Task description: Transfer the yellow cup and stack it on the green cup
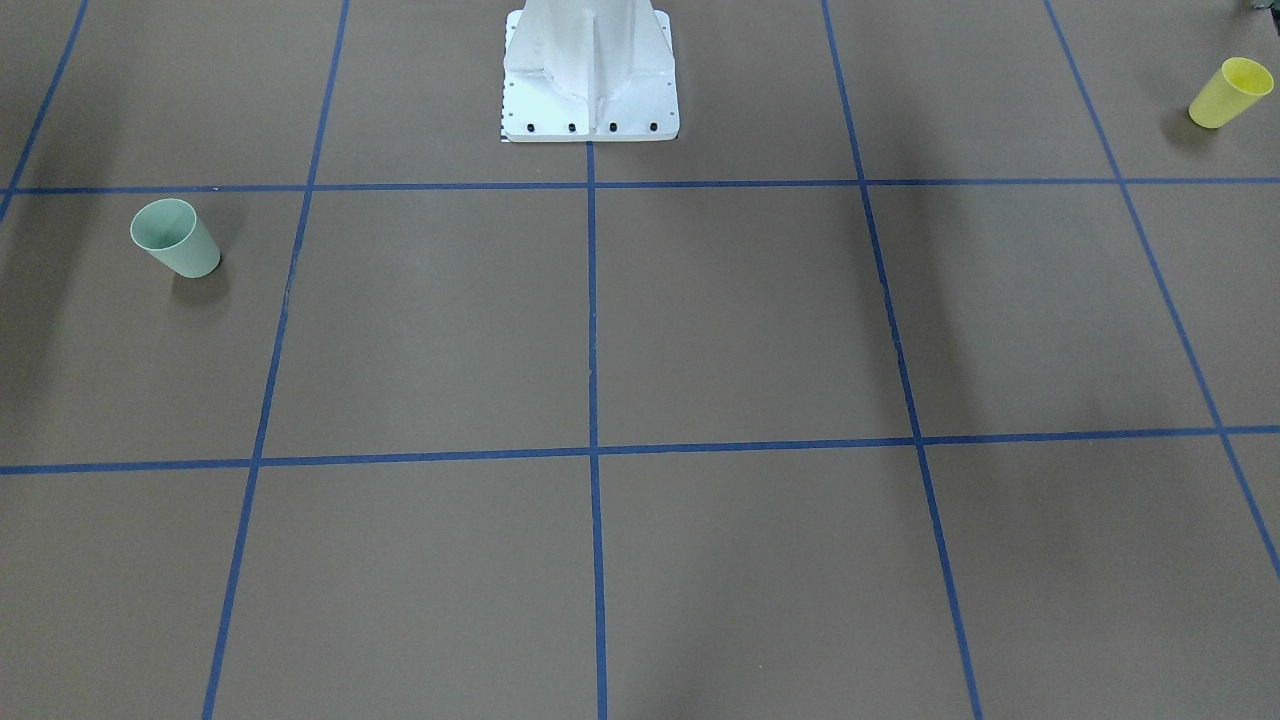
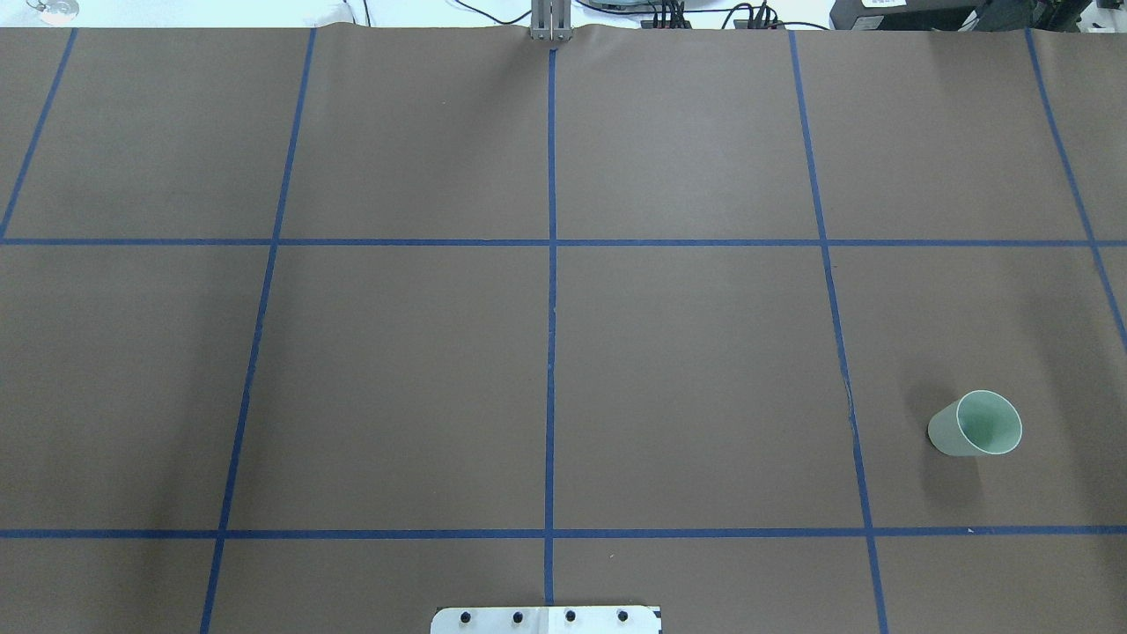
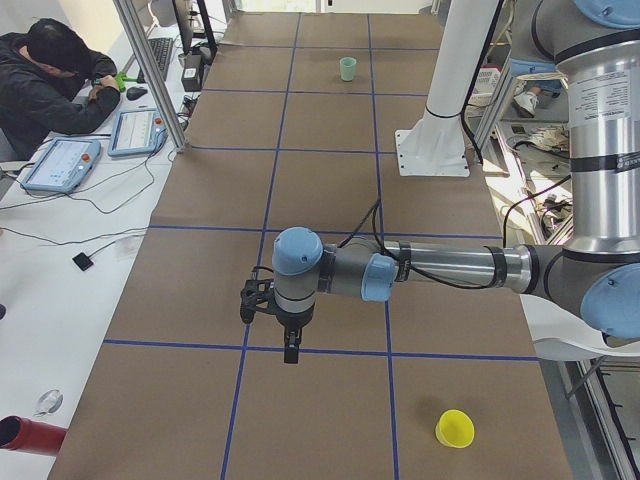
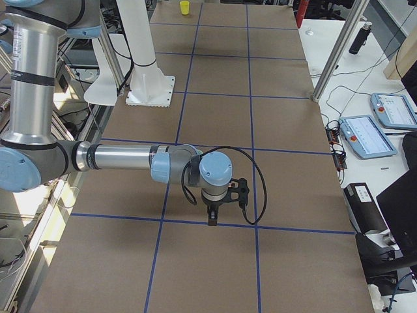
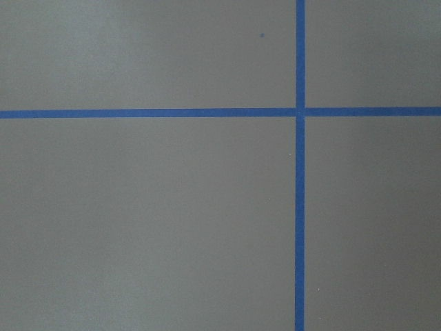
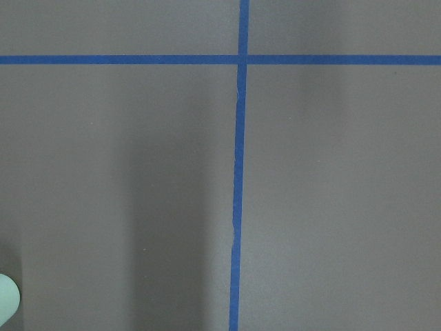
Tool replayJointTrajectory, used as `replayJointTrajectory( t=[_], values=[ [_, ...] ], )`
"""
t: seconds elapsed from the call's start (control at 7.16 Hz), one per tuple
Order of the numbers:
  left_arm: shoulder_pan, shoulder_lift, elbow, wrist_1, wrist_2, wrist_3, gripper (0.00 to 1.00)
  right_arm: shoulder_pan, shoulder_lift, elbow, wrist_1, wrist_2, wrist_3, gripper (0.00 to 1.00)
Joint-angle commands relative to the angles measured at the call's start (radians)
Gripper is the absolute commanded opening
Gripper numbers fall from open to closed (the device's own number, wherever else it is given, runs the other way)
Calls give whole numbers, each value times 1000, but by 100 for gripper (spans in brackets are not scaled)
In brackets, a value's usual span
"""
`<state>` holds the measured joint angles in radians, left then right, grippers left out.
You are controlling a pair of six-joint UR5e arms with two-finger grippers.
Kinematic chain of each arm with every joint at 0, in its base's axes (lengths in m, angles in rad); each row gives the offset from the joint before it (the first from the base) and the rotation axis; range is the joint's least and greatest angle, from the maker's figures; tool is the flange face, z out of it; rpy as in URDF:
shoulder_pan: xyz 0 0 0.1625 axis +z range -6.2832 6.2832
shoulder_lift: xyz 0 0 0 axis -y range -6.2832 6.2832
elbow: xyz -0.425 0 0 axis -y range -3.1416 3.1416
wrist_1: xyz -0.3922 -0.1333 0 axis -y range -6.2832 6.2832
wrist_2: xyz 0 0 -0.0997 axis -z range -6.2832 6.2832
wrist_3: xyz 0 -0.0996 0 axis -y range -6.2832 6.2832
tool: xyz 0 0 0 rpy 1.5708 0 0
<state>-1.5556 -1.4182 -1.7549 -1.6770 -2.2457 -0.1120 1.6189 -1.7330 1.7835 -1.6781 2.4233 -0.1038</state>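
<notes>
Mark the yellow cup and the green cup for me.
yellow cup (image 1: 1224, 99): front-facing view, on its outer side wall.
green cup (image 2: 977, 424): overhead view, on its inner wall, inside the rim.

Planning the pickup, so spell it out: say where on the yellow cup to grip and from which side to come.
Take the yellow cup near its rim, probably coming from above with the left gripper. It stands upright, mouth up, and narrows toward the base; a high grip leaves the base free to nest in the green cup.

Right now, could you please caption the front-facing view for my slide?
The green cup and yellow cup stand far apart on the blue-gridded table.
</notes>
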Motion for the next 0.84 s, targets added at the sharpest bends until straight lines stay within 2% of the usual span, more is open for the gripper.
replayJointTrajectory(
  t=[0.0,0.14,0.28,0.42,0.56,0.7],
  values=[
    [-6,18,-46,0,3,-11,100,-1,26,10,0,-1,12,100],
    [-9,45,-119,6,29,-12,100,-5,39,20,-2,-1,12,100],
    [-6,89,-179,10,138,-14,100,-34,68,45,-3,-4,13,100],
    [-4,113,-225,54,196,-41,100,-68,108,51,-5,-6,13,100],
    [3,113,-265,139,304,-60,100,-109,154,53,-5,-19,13,100],
    [11,114,-300,198,337,-81,100,-163,220,57,-5,-86,21,100]
  ],
)
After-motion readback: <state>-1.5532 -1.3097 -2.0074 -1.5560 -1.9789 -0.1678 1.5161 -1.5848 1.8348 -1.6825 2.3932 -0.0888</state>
